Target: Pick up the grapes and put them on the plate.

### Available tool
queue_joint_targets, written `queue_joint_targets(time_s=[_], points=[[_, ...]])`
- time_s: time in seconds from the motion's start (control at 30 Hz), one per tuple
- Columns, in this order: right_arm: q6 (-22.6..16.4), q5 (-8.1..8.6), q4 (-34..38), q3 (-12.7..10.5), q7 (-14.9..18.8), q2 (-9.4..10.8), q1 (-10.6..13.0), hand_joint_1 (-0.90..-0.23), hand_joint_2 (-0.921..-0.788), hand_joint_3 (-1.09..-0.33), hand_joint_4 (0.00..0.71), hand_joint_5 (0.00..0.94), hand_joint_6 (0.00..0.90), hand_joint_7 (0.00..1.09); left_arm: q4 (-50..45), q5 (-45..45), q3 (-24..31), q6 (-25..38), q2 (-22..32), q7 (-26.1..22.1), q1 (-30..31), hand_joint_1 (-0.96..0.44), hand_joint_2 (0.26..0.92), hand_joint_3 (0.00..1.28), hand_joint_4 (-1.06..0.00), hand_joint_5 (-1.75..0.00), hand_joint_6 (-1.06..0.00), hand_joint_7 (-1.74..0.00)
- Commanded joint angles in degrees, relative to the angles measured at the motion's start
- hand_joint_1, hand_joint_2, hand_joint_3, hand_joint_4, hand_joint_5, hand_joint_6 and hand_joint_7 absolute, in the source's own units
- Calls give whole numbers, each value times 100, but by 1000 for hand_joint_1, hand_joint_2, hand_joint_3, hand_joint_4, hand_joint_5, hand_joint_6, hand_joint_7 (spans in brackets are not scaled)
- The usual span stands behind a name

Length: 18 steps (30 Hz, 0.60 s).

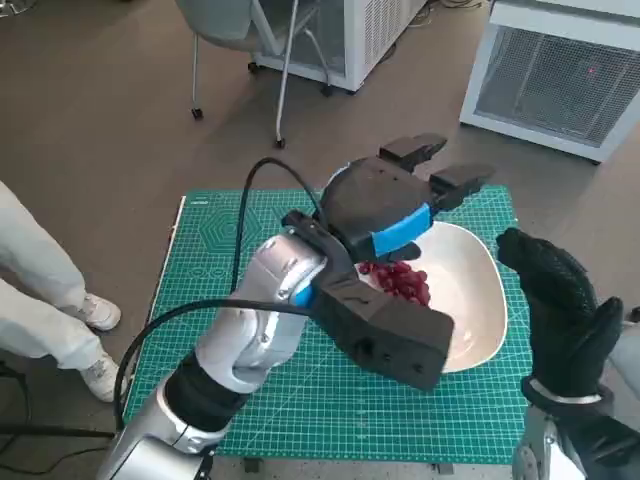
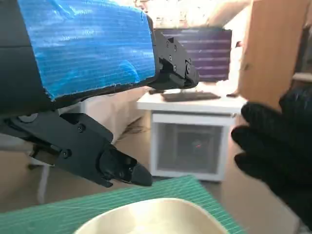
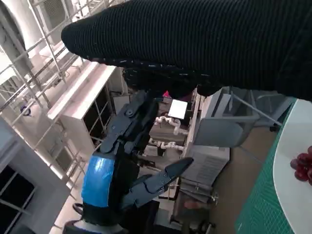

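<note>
A bunch of red grapes (image 1: 398,281) lies on the white plate (image 1: 477,300) on the green mat, partly hidden under my left wrist. The grapes (image 3: 303,167) also show at the edge of the plate (image 3: 292,170) in the right wrist view. My left hand (image 1: 385,205) hovers above the plate's far side, fingers spread and holding nothing; the left wrist view shows its taped back (image 2: 85,48) over the plate rim (image 2: 156,217). My right hand (image 1: 555,295), gloved, is raised beside the plate's right edge, fingers apart and empty.
The green cutting mat (image 1: 230,330) covers the small table. A person's legs and white shoes (image 1: 95,315) are at the left. A chair (image 1: 240,40) and white cabinets (image 1: 560,80) stand beyond the table on the brown floor.
</note>
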Motion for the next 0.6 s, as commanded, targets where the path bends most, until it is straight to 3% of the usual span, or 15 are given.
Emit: queue_joint_targets(time_s=[0.03,0.17,0.27,0.4,0.5,0.6], points=[[83,-26,78,11,-28,10,69,-472,-921,-530,658,7,306,700,-12,-439,473,-391,250,442,361,-432,884,19,-147,0,-289,0],[112,-16,53,12,-30,0,51,-473,-921,-528,659,7,310,697,256,-1195,987,-1128,390,768,674,-466,908,48,-147,-1,-292,-3],[132,-18,41,14,-38,-2,38,-473,-921,-526,660,8,314,694,726,-2107,1422,-1844,403,708,867,-491,917,96,-150,-2,-294,-3],[147,-12,23,23,-35,3,28,-474,-921,-525,663,9,319,690,1228,-3729,2030,-2290,262,-50,1137,-512,920,157,-144,-1,-277,-1],[162,-8,7,35,-33,8,17,-473,-921,-525,664,9,320,688,1316,-4814,2431,-2036,160,-750,1370,-511,921,179,-124,0,-253,0],[170,-4,5,42,-26,7,6,-473,-921,-526,665,10,322,685,1364,-5481,2724,-1833,114,-1146,1595,-512,921,189,-103,0,-227,0]])
